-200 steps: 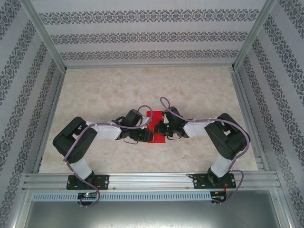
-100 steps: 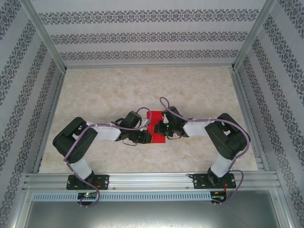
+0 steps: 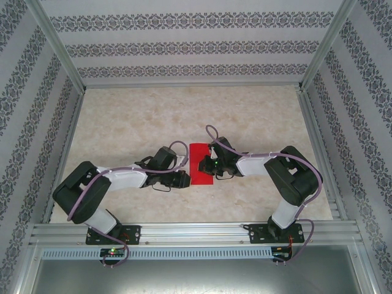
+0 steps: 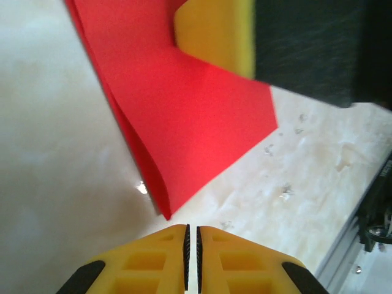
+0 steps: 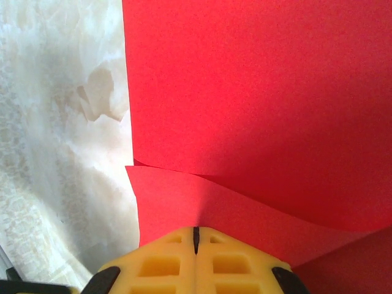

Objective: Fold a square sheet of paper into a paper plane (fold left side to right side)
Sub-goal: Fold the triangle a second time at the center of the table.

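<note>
**A:** Top external view first: where is the square sheet of paper (image 3: 199, 153)?

**B:** About mid-table (image 3: 135, 122), between my two grippers. It is folded over into a narrow red strip running near to far.

**A:** Your left hand?

**B:** My left gripper (image 3: 185, 179) sits just left of the sheet's near-left corner. Its fingers are pinched almost together with nothing between them, and the folded edge lies just beyond the tips.

**A:** And the right?

**B:** My right gripper (image 3: 206, 166) is clenched tight, tips down on the sheet. I cannot tell whether a layer is caught between them.
</note>
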